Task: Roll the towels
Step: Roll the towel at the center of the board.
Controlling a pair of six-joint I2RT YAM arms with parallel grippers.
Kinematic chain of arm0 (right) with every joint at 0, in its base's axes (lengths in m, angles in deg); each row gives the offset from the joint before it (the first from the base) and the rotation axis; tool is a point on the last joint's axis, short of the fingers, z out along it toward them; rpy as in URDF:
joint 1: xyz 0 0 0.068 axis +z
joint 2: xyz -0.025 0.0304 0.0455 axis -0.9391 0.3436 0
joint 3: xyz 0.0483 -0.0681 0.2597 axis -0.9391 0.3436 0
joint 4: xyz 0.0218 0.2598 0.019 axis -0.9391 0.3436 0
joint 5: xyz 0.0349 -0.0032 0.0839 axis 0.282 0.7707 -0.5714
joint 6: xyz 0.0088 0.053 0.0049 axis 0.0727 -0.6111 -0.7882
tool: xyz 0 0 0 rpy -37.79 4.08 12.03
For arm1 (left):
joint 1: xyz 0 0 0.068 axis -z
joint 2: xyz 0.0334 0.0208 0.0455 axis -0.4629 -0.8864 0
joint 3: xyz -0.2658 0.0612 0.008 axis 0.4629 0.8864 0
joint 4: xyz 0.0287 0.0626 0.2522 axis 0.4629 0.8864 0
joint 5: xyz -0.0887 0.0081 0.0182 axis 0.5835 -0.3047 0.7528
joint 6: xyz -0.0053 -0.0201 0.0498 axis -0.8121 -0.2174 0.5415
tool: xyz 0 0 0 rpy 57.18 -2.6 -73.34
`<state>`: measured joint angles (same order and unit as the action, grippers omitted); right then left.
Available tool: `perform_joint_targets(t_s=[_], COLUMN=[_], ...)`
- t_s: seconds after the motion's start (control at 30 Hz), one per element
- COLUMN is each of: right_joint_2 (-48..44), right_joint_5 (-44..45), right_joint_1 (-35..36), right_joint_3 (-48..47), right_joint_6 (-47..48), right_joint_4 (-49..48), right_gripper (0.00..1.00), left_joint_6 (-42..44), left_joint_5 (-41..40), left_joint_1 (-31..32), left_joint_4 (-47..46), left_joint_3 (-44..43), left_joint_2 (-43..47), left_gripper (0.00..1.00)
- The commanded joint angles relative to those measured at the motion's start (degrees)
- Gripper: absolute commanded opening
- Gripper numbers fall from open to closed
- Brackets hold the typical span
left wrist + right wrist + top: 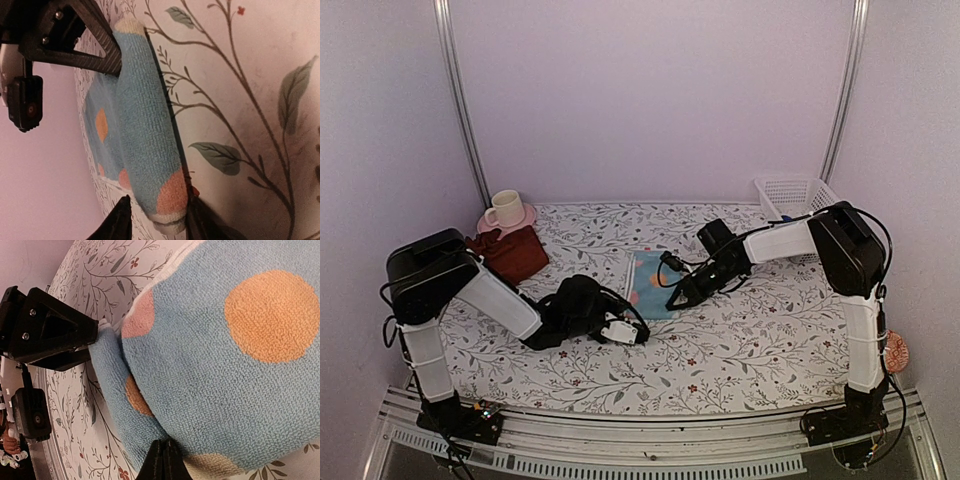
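The small light-blue towel with orange and pinkish patches [210, 365] is looped terry cloth, nubby and matt, with a cream hem. The larger dark maroon towel [510, 252] looks like soft, matt cloth. The white floral-print table covering [250, 100] is smooth with a faint sheen. The white lattice basket [795, 195] appears to be plastic, and the cream cup [505, 208] looks glossy.
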<state>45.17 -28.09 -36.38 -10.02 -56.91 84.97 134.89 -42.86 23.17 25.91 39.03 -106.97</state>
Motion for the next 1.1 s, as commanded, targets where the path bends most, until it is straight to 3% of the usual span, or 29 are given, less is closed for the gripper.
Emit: perform_joint_targets(t_s=[0.0,0.27,0.37,0.57,0.8,1.07], right_joint_2=[2.3,1.7,0.0,-6.6,-18.1,-26.8], right_joint_5=[2.0,1.9,2.1,5.7,15.3,27.7], right_joint_1=[-0.8,-0.8,-0.8,-0.8,0.2,8.9], right_joint_3=[-0.5,-0.6,-0.2,3.5,13.9,26.0], right_joint_6=[0.0,0.0,0.3,3.3,7.1,18.7], right_joint_4=[1.7,1.8,1.8,1.0,-5.7,-15.2], right_gripper=[0.06,0.06,0.09,0.36,0.54,0.62], left_joint_6=[1.7,1.2,-2.1,-9.0,-15.0,-18.4], left_joint_5=[-1.5,-2.2,-1.0,4.5,12.5,21.0], left_joint_1=[1.0,1.8,1.9,1.5,-0.6,-4.3], left_joint_4=[-0.5,-2.3,2.0,15.0,30.1,41.7], left_joint_3=[1.5,1.7,0.2,-2.9,-8.5,-14.9], left_joint_2=[-3.4,-5.5,-4.6,0.6,2.2,0.9], left_gripper=[0.33,0.01,0.0,0.0,0.0,0.0])
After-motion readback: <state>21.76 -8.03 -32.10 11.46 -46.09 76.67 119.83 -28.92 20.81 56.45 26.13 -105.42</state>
